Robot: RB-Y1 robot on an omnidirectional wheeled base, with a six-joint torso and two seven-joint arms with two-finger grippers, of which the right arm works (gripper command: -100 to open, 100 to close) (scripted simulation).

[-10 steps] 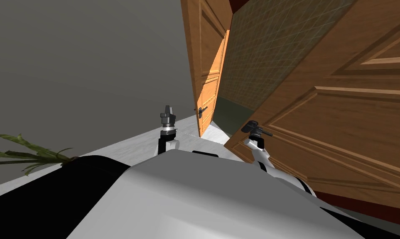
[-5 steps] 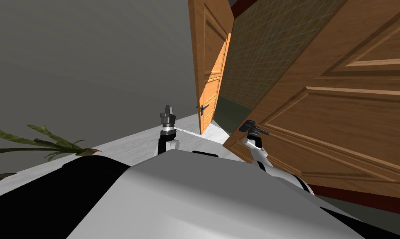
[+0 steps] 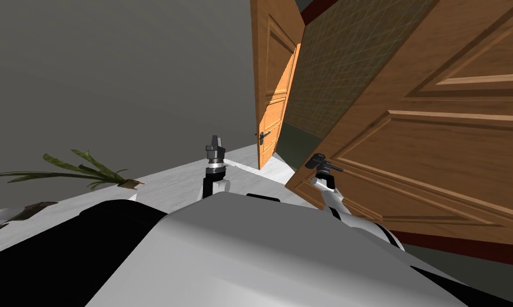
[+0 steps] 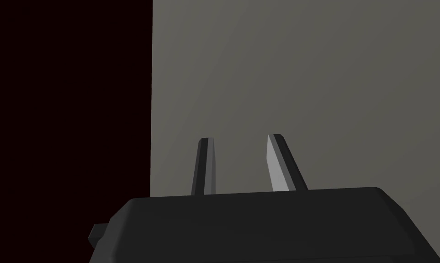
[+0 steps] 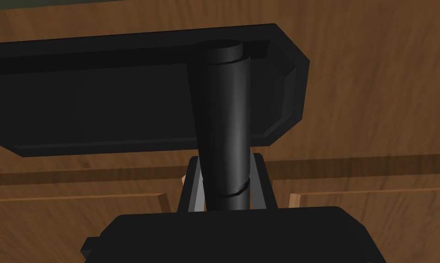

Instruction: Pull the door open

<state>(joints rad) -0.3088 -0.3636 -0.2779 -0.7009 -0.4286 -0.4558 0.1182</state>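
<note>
A big brown panelled door (image 3: 436,144) stands ajar on my right, its free edge close to my chest. Its black lever handle (image 3: 318,159) sits near that edge. My right gripper (image 3: 324,168) is shut on the handle. In the right wrist view both fingers (image 5: 192,182) press the sides of the round black lever (image 5: 225,114), which comes out of a black backplate (image 5: 123,105) on the wood (image 5: 374,91). My left gripper (image 3: 214,140) points up in front of my chest, away from the door; its fingers (image 4: 206,164) stand a little apart with nothing between them.
Farther off stands a second, orange door (image 3: 274,85) with its own dark handle (image 3: 263,135), also ajar. Between the two doors show a tiled wall (image 3: 340,69) and dark floor. A leafy plant (image 3: 84,169) is at the left on the pale floor, before a grey wall (image 3: 116,80).
The whole head view has shifted: plant and far door slid to the right, so I have turned or moved. The near door has swung slightly with my right gripper still on its handle.
</note>
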